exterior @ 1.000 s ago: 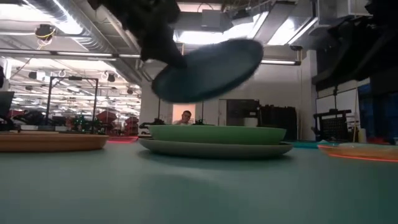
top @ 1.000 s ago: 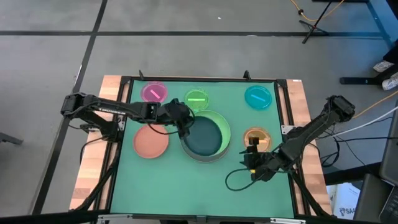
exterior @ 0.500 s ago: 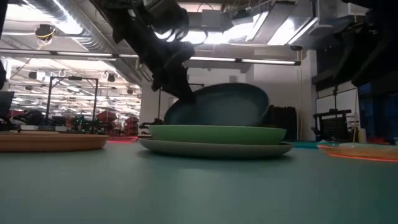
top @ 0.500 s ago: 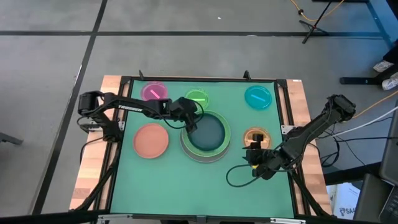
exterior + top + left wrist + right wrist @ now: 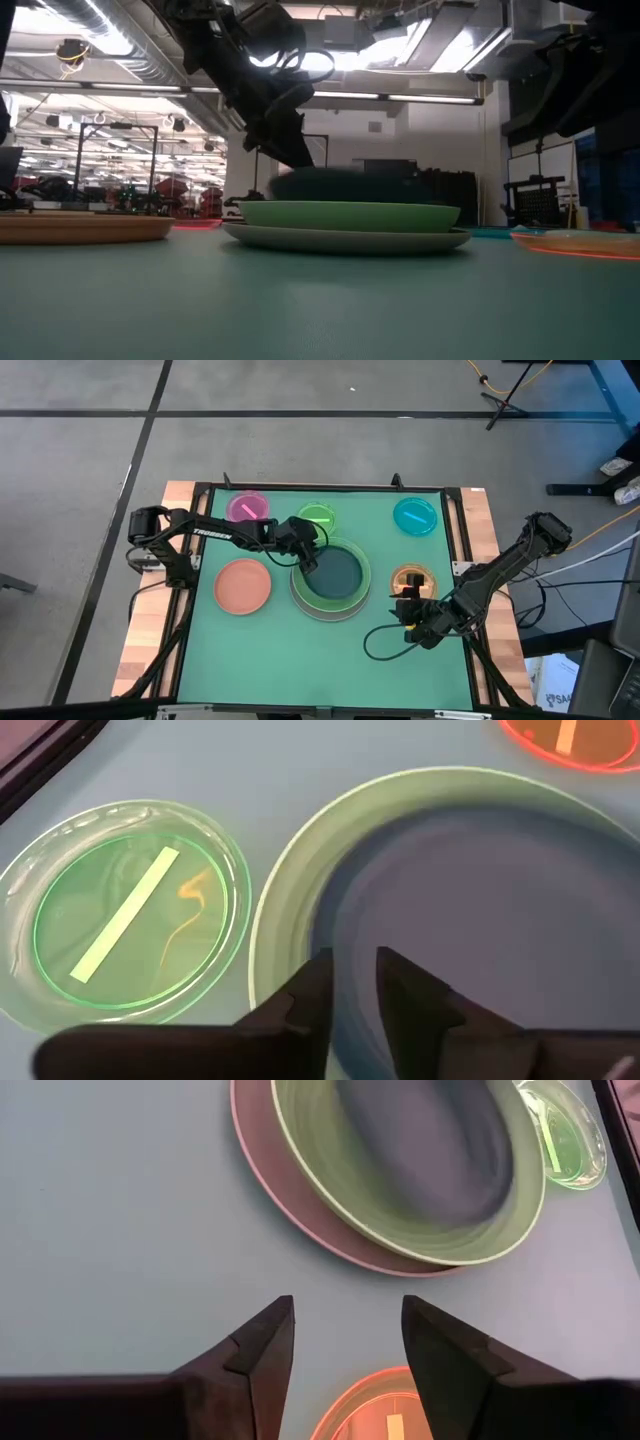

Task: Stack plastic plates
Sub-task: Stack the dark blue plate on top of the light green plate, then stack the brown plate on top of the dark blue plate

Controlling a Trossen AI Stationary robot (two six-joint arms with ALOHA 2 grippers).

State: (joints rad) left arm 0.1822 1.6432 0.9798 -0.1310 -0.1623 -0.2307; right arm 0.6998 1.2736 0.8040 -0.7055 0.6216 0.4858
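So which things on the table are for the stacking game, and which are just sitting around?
For the job:
- grey plate, bottom of the stack
- light green plate on it
- dark teal plate on top, left gripper at its rim
- salmon plate
- small pink plate, green plate, blue plate, orange plate

Just there:
- wooden table edge
- black cable

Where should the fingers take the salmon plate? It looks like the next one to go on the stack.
Grip the salmon plate at its raised rim, on the edge nearest the left gripper, coming down from above. It lies flat and alone on the mat, so only the thin rim offers a hold.
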